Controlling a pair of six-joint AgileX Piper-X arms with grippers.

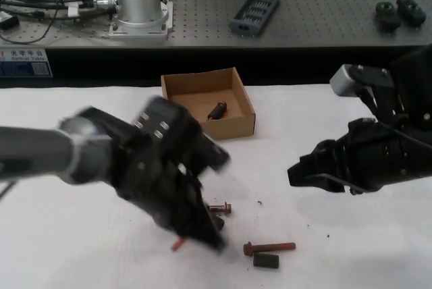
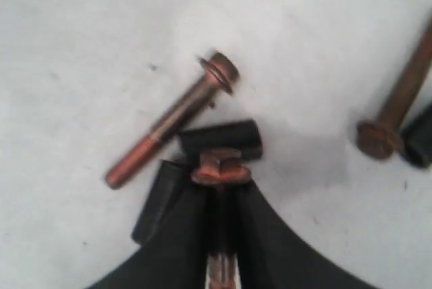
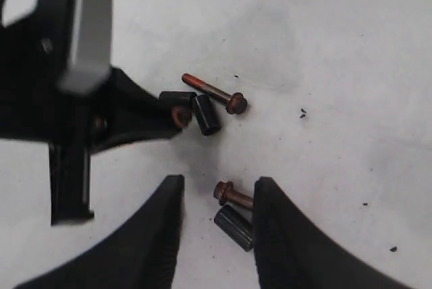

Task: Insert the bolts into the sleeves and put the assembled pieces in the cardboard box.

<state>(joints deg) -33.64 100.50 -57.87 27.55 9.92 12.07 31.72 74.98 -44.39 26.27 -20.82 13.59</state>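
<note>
My left gripper (image 2: 219, 193) is shut on a copper bolt (image 2: 220, 169), whose head pokes out past the fingertips just above the white cloth. It touches a black sleeve (image 2: 221, 139); a second sleeve (image 2: 156, 202) and a loose bolt (image 2: 177, 119) lie beside it. In the high view this gripper (image 1: 206, 231) is low at the front centre. My right gripper (image 3: 220, 184) hangs open over another bolt (image 3: 234, 195) and sleeve (image 3: 235, 227), seen in the high view as a bolt (image 1: 270, 246) and sleeve (image 1: 265, 260). The cardboard box (image 1: 177, 85) holds one dark piece (image 1: 217, 111).
White cloth (image 1: 337, 235) covers the bench front. Behind the box runs a perforated metal table with a silver arm base (image 1: 138, 5), a blue-grey rack (image 1: 255, 11) and two black round parts (image 1: 399, 12). The right arm (image 1: 378, 154) is raised at the right.
</note>
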